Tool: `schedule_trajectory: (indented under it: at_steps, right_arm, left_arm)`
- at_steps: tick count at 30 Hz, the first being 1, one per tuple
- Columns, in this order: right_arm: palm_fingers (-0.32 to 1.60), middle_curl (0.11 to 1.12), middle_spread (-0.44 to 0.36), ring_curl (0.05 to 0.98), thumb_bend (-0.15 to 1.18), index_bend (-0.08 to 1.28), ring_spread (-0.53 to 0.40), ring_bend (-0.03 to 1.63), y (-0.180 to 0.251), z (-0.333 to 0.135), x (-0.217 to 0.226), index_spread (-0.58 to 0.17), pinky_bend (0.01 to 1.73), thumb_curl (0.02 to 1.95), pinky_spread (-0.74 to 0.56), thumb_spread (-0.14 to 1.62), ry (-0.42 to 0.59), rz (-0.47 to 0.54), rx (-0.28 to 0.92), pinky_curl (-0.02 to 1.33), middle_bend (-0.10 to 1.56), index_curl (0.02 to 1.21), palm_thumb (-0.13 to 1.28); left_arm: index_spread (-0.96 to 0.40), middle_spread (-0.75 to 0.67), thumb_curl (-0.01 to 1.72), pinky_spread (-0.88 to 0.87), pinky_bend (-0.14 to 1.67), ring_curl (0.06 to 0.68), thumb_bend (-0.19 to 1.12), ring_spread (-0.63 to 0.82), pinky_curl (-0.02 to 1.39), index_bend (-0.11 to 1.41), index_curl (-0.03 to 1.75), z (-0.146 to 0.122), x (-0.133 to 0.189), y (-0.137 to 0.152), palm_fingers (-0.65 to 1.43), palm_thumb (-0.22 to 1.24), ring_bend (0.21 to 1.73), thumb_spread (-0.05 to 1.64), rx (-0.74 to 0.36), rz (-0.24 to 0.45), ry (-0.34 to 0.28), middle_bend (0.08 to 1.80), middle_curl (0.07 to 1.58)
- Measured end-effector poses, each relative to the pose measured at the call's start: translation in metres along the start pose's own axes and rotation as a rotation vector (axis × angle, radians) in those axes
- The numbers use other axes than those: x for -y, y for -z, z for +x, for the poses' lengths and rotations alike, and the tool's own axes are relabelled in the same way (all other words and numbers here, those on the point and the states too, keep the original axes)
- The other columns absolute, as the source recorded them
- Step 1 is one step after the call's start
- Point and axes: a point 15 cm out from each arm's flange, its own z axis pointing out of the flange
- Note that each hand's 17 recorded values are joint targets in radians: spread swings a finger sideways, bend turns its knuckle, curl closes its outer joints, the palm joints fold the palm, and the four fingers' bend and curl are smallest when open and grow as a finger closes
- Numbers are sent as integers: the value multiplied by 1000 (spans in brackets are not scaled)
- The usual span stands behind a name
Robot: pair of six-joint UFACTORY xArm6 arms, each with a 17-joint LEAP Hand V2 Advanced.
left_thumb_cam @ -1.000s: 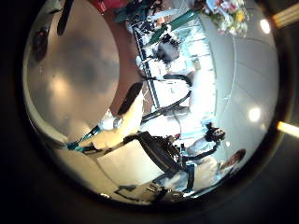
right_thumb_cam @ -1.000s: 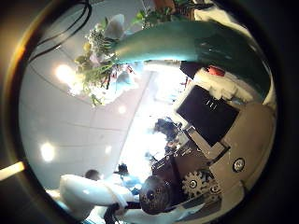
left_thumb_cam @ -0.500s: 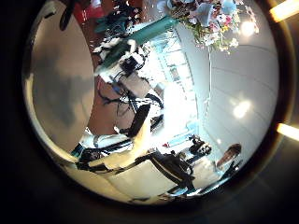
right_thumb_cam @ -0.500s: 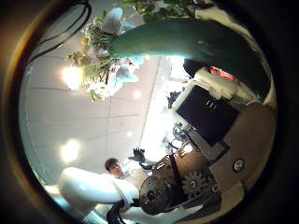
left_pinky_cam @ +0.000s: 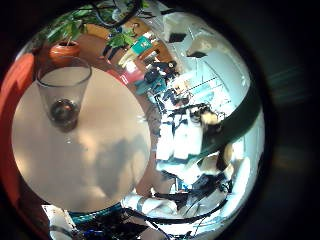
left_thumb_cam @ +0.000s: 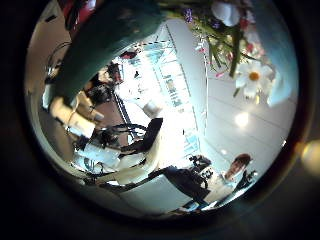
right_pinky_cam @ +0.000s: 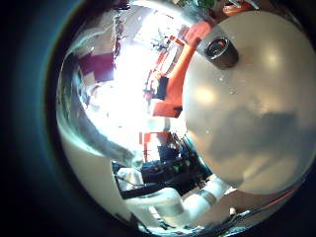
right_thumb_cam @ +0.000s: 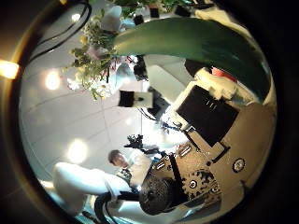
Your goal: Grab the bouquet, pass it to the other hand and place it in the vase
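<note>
The bouquet's wrapped stem (right_thumb_cam: 192, 42) lies across my right palm, with its flowers (right_thumb_cam: 98, 51) sticking out past it. My right hand (right_thumb_cam: 220, 121) is shut on the wrap. In the left thumb side view the bouquet (left_thumb_cam: 115, 40) fills much of the picture, close to that palm, and its flowers (left_thumb_cam: 240, 55) spread beside it. The right hand (left_thumb_cam: 72, 112) grips the wrap's narrow end there. My left hand (left_thumb_cam: 160, 165) is open and holds nothing. A clear glass vase (left_pinky_cam: 63, 92) stands upright, with a little dark liquid in it, on the round table (left_pinky_cam: 95, 150). It also shows as the vase (right_pinky_cam: 220, 49), far below the right hand.
Potted plants (left_pinky_cam: 65, 45) and chairs stand beyond the round table's (right_pinky_cam: 247, 118) far edge. The left arm (right_thumb_cam: 84, 182) reaches in beside the right hand. Room furniture and ceiling lights lie behind.
The left palm has swung toward the bouquet, which now shows much larger and closer in its view. The bouquet has stayed fixed in the right hand's grip.
</note>
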Motion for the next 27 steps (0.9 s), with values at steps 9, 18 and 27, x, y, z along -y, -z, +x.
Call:
schedule_trajectory:
  at_steps: [9,18,27]
  right_arm:
    - [1120,799,-133,672,-5,1219,-182,1486,-25,7,8,-212,1301,1216,-186,898,20,-36,-89,818,1386,861,1125]
    - [999,783,-147,655,-47,1114,-198,1434,-15,35,5,-231,1251,1090,-234,944,-45,72,-106,809,1302,843,892]
    - [282,688,-175,571,-24,643,-241,1294,31,62,-9,-327,1022,867,-312,1016,-132,244,-120,695,1042,708,794]
  left_arm:
    - [-183,-190,434,-265,866,273,113,-277,547,362,458,33,-10,-8,1339,647,1154,969,-235,-108,127,824,652]
    - [-464,-387,556,-456,1181,444,125,-390,748,871,741,51,-4,14,1199,860,1442,967,-305,-33,70,1135,812]
    - [-548,-431,639,-517,1236,508,86,-381,868,980,872,85,37,84,1106,915,1527,978,-160,207,-148,1247,851]
